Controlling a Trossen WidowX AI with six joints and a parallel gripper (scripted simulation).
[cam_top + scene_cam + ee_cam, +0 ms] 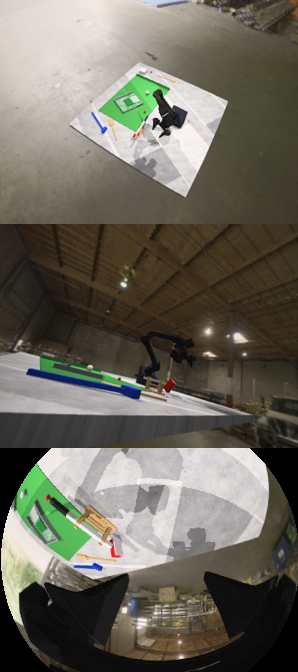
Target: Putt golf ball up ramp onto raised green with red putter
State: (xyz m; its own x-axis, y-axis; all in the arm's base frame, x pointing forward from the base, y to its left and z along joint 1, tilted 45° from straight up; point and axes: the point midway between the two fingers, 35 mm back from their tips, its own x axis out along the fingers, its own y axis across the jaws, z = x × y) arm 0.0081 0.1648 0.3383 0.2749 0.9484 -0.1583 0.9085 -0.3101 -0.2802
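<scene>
Red putter [169,385] shaft half-hidden.

Dim hall, ceiling lamps glaring, fisheye wrist

- Blue mallet [99,122] flat on the grey desk [185,159], just off the mat's near-left edge.
- Wooden spatula [112,128] beside it, to its right.
- White block [143,70] at the far corner.
- Wooden stick [166,78] near the far-right edge.
</scene>
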